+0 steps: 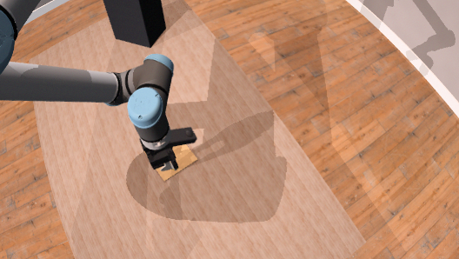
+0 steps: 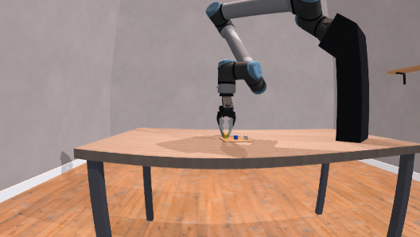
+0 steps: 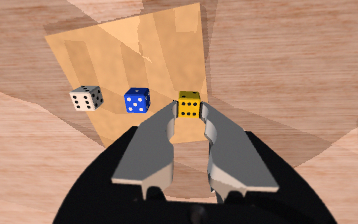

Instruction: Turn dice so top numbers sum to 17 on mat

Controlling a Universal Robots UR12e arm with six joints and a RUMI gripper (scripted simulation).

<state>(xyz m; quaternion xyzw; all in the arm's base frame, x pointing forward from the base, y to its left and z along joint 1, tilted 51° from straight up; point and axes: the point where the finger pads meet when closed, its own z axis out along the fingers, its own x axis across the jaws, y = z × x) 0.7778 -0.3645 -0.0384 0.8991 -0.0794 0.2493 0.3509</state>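
Note:
My gripper [image 3: 188, 102] is shut on a yellow die [image 3: 189, 104], held low at the near right edge of the tan mat [image 3: 135, 70]. The die's face toward the wrist camera shows six black pips. A blue die [image 3: 137, 100] and a white die [image 3: 86, 97] sit flat on the mat to its left, in a row. In the exterior view the gripper [image 2: 225, 133] holds the yellow die [image 2: 225, 135] right at the mat [image 2: 237, 139], beside the blue die [image 2: 235, 137] and the white die [image 2: 246, 137]. In the top view the gripper [image 1: 164, 162] covers the dice.
The mat lies near the middle of a wooden table [image 2: 246, 147]. The arm's black base column [image 2: 350, 82] stands at the table's back right. A small shelf [image 2: 403, 71] hangs on the right wall.

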